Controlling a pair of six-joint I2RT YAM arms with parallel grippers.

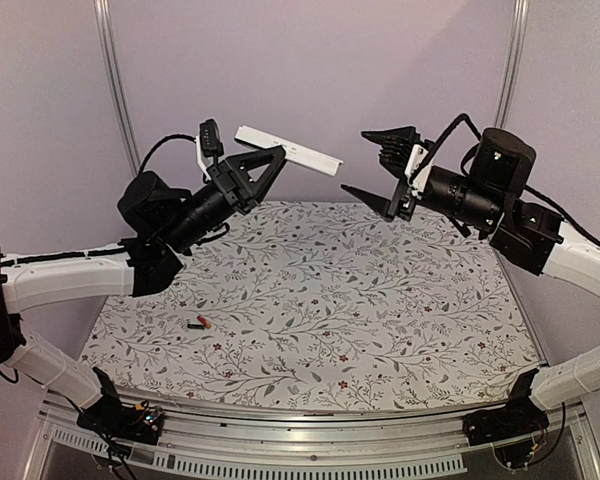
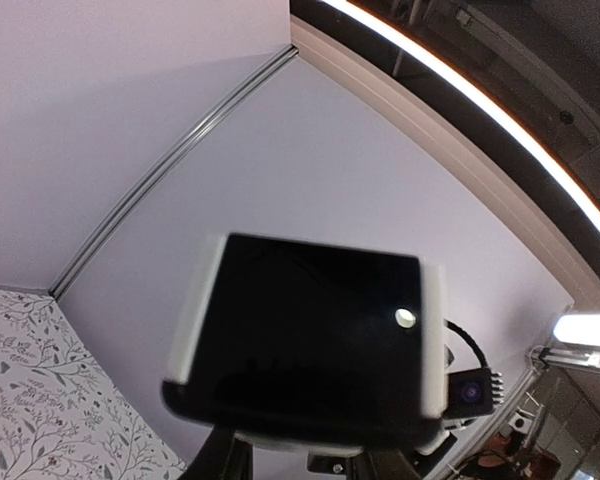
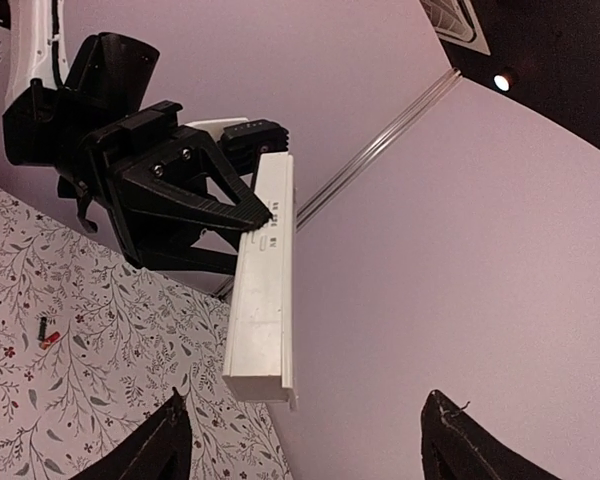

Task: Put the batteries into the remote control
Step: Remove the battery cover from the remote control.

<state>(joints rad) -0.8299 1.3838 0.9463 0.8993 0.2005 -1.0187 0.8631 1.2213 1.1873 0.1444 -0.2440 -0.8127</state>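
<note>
My left gripper is shut on the white remote control and holds it high above the far edge of the table, its free end pointing right. In the left wrist view the remote's dark side fills the middle of the frame and hides the fingertips. My right gripper is open and empty, raised, facing the remote's free end with a small gap. In the right wrist view the remote reaches toward the open right gripper. One red and one dark battery lie on the table at the left, also seen in the right wrist view.
The table has a floral-patterned cloth. Purple walls with metal corner posts close in the back and sides. A metal rail runs along the near edge between the arm bases.
</note>
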